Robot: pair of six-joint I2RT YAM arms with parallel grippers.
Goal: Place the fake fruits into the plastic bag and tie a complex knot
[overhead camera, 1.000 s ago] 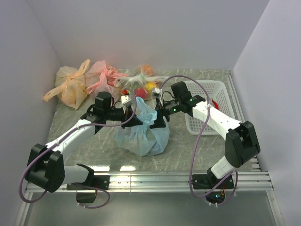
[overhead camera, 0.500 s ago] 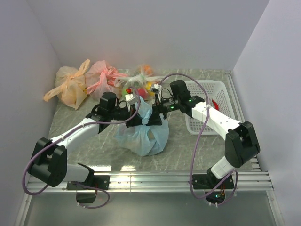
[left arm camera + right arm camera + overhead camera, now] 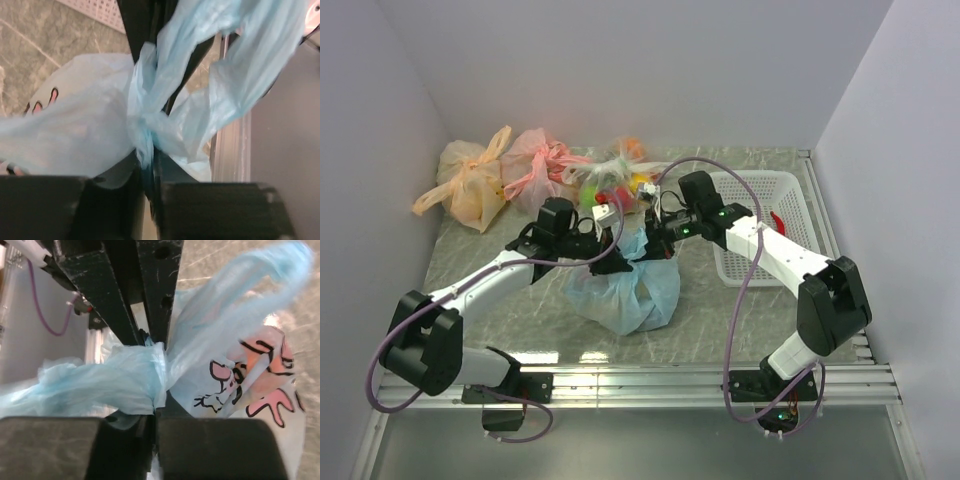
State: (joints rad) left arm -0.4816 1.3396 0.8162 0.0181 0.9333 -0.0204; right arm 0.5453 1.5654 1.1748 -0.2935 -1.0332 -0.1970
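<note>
I'm on the tying step. My left gripper (image 3: 150, 186) is opening around one tail of the plastic bag (image 3: 625, 290), and my right gripper (image 3: 152, 422) pinches another. The knot (image 3: 142, 117) sits just beyond both fingertips. Next, I judge, calls for pulling apart to cinch it.

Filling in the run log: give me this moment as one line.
stage: tying | left tool: opening around plastic bag | right tool: shut on plastic bag | knot: bunched twist between tools

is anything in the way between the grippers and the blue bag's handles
Nothing visible: the left gripper is opening and the right gripper is shut, both directly on the twisted handles of the light blue bag.
</note>
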